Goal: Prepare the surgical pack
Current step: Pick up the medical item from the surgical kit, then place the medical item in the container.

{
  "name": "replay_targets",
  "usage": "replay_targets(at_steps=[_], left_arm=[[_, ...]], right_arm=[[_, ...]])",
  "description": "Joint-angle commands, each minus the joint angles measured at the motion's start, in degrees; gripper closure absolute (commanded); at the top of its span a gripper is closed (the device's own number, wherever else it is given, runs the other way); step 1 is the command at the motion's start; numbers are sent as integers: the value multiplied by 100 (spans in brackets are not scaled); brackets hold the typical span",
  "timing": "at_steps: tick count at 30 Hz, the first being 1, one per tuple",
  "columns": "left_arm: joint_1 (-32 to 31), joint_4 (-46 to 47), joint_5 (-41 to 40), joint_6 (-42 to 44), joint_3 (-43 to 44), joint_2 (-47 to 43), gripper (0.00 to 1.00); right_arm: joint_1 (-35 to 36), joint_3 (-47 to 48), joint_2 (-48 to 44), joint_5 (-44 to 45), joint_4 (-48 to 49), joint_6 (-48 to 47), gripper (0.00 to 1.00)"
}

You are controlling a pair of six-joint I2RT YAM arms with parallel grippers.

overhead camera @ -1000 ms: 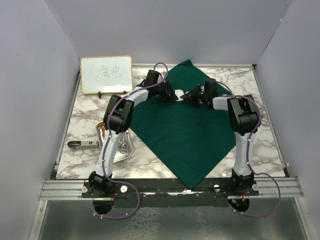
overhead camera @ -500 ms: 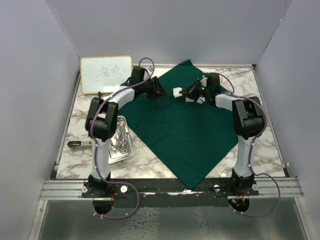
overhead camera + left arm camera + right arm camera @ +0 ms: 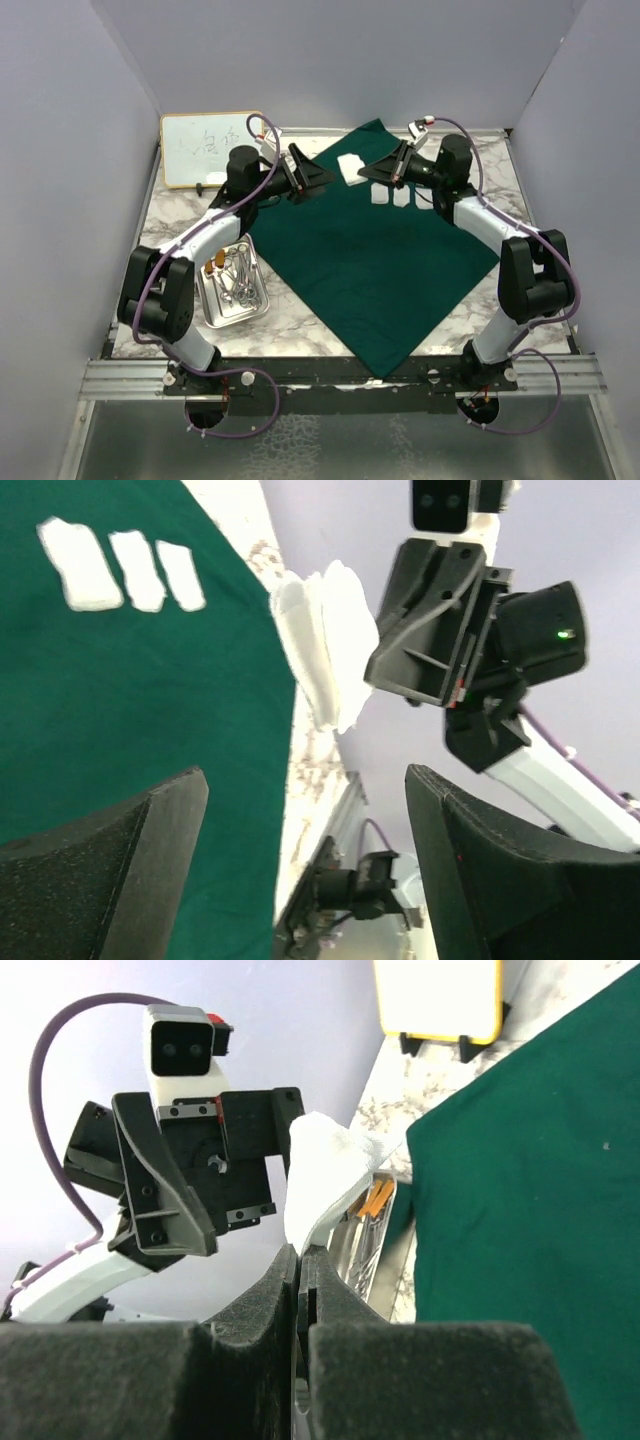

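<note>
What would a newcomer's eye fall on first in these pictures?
A dark green drape lies spread like a diamond across the marble table. Near its far corner the right fingers pinch a white gauze piece, facing the open left fingers. A steel tray stands at left.

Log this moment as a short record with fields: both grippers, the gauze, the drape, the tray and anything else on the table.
left gripper: open, holding nothing, facing the right gripper
right gripper: shut on a gauze piece, held above the drape's far-left edge
drape: dark green, spread flat as a diamond on the marble table
gauze on drape: three squares in a row near the far corner
tray: steel, left of the drape, instruments inside
whiteboard: upright at the far left corner
</note>
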Motion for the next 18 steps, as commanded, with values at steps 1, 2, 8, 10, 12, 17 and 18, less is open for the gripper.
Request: replay_targets(at_steps=[1,2,8,10,12,17,18], left_arm=[[-148,1323,-38,-1249,-422,-471,13],[-191,1486,-67,-1378,-494,-495,11],[-373,2016,-178,-1725,-636,-418,1],[-384,2025,-231,-1802,-678,-405,1],[-384,2031,-288,-1844,-718,-405,1],[-384,2144,-306,-2015,-758,-399,7],[-384,2185,-326,-2037,-779,-430,10]], right_arm=[[136,-299,-152,-449,890,639,99],[181,-315,-132,-466,994,752,99],[429,-410,-70,-452,1545,1281,99],[489,-397,-81,-444,1620,1353,99],[508,-374,-127,-407,1589,1348,99],[528,-431,-235,-350,1386,1173,99],[528,-478,-258,-321,1380,1150,99]])
